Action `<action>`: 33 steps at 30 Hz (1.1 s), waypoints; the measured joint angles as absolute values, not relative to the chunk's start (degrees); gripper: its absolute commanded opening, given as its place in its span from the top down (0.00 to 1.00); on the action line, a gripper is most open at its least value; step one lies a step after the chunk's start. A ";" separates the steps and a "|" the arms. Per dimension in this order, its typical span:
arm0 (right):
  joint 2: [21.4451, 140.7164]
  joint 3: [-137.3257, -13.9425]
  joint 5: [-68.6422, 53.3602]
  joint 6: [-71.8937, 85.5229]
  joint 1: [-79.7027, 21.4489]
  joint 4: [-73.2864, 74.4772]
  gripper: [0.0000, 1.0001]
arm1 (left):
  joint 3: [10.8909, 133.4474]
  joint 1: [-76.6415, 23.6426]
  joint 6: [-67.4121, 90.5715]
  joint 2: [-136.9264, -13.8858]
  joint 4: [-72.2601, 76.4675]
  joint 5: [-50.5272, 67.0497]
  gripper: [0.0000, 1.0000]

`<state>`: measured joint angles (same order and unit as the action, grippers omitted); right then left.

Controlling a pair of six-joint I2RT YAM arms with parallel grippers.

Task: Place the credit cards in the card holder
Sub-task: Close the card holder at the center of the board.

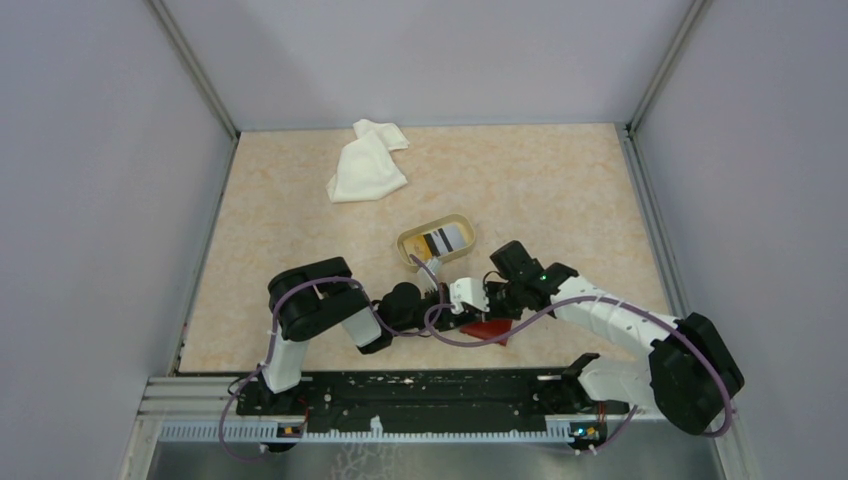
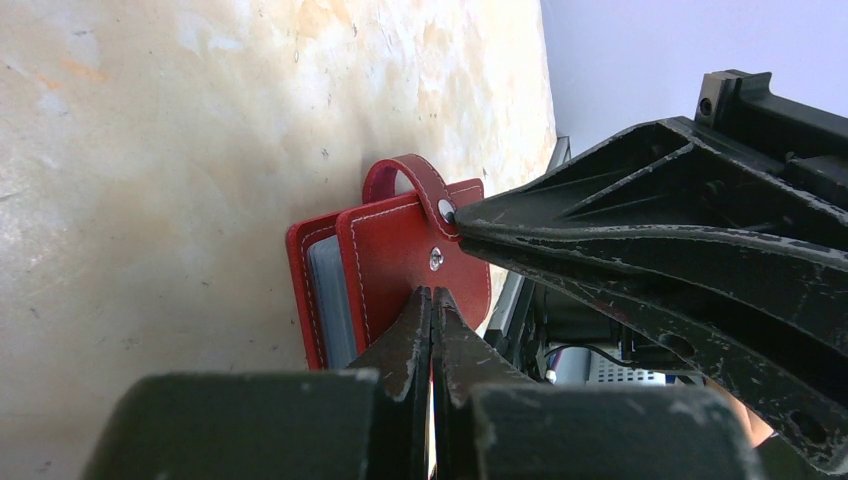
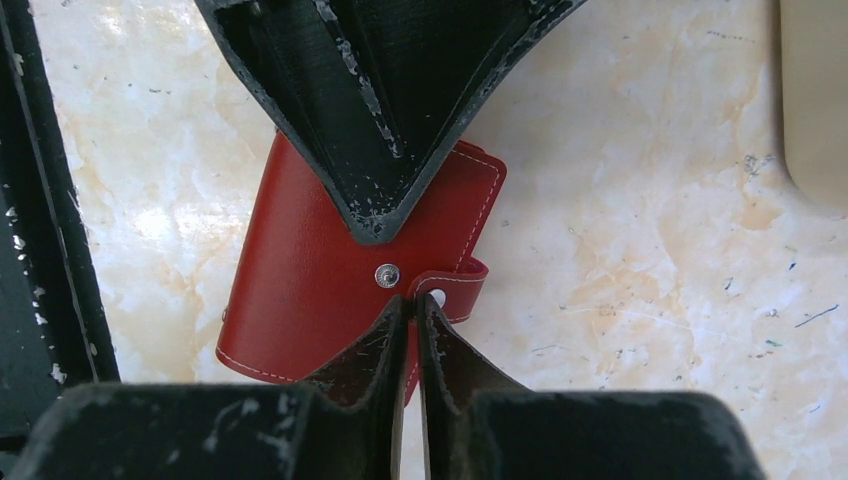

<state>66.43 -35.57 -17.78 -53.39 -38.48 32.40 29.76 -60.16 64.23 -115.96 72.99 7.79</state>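
The red card holder [image 1: 490,329] lies closed on the table near the front edge. It also shows in the left wrist view [image 2: 400,260] and the right wrist view [image 3: 300,280]. My left gripper [image 2: 432,292] is shut, with its tips pressed on the cover just beside the snap stud. My right gripper [image 3: 412,300] is shut on the end of the holder's strap [image 3: 455,285]. Both grippers meet over the holder in the top view, left [image 1: 472,308] and right [image 1: 495,305]. Several credit cards [image 1: 441,240], white and dark-striped, lie in the tan dish [image 1: 408,245].
A crumpled white cloth [image 1: 367,160] lies at the back left. The dish's edge [image 3: 815,100] shows at the top right of the right wrist view. The black base rail [image 1: 420,392] runs just in front of the holder.
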 measured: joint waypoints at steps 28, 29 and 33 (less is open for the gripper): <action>65.06 -36.56 -25.15 -51.35 -34.52 36.14 1.00 | 29.74 -60.18 64.23 -115.96 73.01 7.77 1.00; 65.30 -36.56 -25.21 -51.37 -34.54 36.18 1.00 | 29.76 -60.18 64.23 -115.96 73.01 7.79 1.00; 66.74 -36.56 -25.19 -51.37 -34.94 36.40 1.00 | 29.76 -60.18 64.23 -115.96 73.01 7.79 1.00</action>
